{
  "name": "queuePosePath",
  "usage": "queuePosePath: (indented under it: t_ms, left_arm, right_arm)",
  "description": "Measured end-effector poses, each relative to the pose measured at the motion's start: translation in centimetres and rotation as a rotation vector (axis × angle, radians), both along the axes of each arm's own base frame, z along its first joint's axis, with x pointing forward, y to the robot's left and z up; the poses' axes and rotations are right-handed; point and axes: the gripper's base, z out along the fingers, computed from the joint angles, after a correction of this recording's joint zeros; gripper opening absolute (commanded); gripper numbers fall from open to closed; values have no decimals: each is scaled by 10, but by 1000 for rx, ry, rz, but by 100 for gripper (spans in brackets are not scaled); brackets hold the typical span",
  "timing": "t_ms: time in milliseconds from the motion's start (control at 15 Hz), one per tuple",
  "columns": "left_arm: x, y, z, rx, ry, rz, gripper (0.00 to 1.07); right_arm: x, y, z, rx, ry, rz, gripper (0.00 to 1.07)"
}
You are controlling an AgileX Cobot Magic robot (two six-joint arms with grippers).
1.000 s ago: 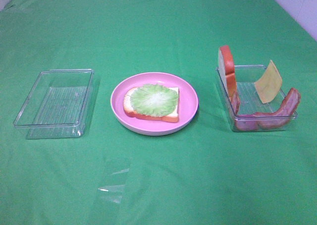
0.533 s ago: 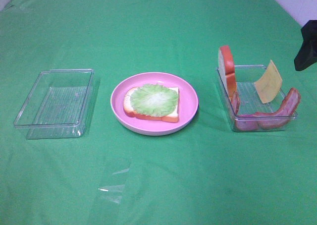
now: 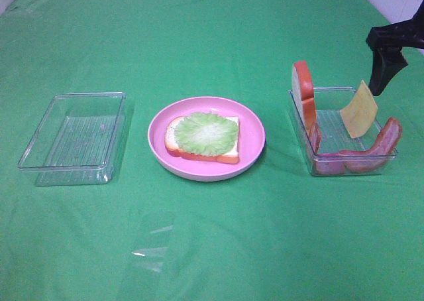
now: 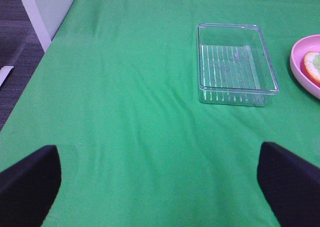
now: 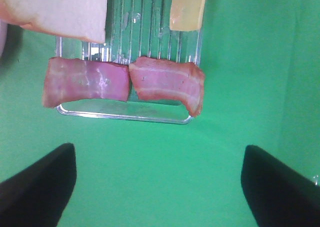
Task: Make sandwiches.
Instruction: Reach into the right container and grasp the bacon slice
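The right gripper (image 5: 159,187), jaws spread wide and holding nothing, hovers beside the tray (image 5: 125,118), whose bacon strips (image 5: 125,82) lie just ahead of it, end to end, their length running from finger to finger.

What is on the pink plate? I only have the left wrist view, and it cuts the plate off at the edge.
Observer: On the pink plate lies one bread slice with a lettuce leaf on top, and nothing more.
Operator: Where are the other pieces?
Observer: In the clear tray right of the plate. A second bread slice stands on edge, a cheese square leans on the far side, and bacon strips lie along the near wall.
Operator: And the right arm?
Observer: The right gripper hangs by the tray's far right corner, close to the cheese, open and holding nothing.
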Motion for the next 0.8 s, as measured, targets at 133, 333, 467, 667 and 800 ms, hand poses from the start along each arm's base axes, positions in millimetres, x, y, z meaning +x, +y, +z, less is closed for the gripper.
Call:
queuePosePath:
  t_ms: [133, 333, 467, 667, 800]
  left_arm:
    - [0, 0, 0, 0, 0, 0, 101]
    - [0, 0, 0, 0, 0, 0, 101]
    - [0, 0, 0, 0, 0, 0, 101]
    - [0, 0, 0, 0, 0, 0, 101]
    - [0, 0, 0, 0, 0, 0, 101]
  right_arm:
    - [6, 0, -8, -2, 32, 8, 87]
    - [11, -13, -22, 46, 80, -25, 87]
    - [14, -28, -27, 70, 83, -65, 87]
    - [21, -35, -36, 70, 63, -77, 87]
    - [25, -35, -44, 69, 63, -77, 87]
